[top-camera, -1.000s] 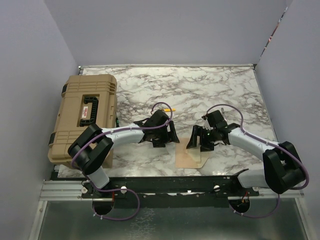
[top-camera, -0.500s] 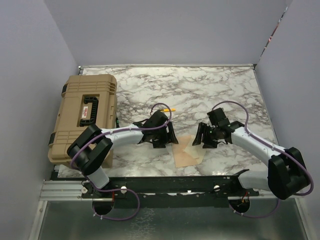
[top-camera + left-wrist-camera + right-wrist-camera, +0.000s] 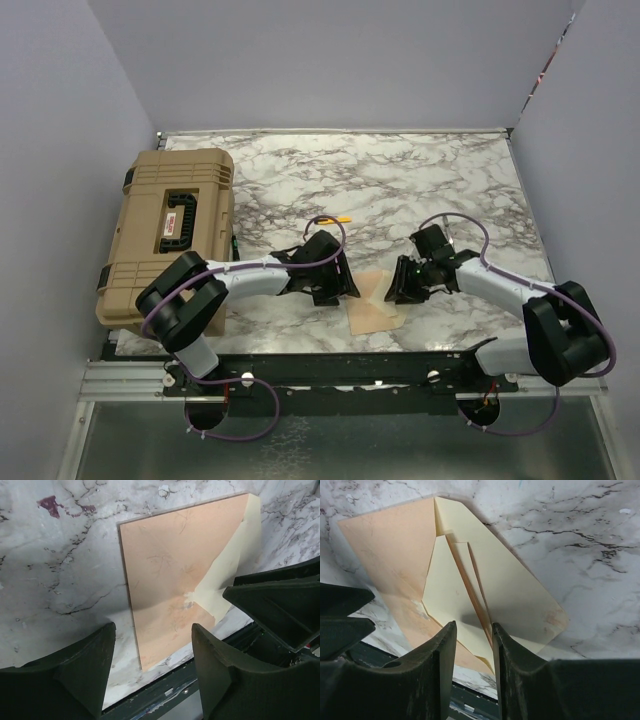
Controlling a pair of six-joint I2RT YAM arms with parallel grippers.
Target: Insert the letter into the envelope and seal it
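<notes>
Currently I see my left gripper (image 3: 152, 632) spread wide over the flat peach-tan paper envelope (image 3: 165, 565), which lies on the white marble table (image 3: 60, 555) (cream flap open), with my right gripper (image 3: 473, 627) narrowly parted around the flap's fold.

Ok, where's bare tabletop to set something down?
The far half of the marble table, from the tan case across to the right wall, is bare except for a small yellow-orange tool. Crowded: the near middle, where left pincer and right pincer flank the envelope.

It is a lab robot cell: plain lavender panel walls (image 3: 330, 60) box in a white marble-patterned worktop (image 3: 400, 170) fronted by an aluminium rail (image 3: 120, 380).
</notes>
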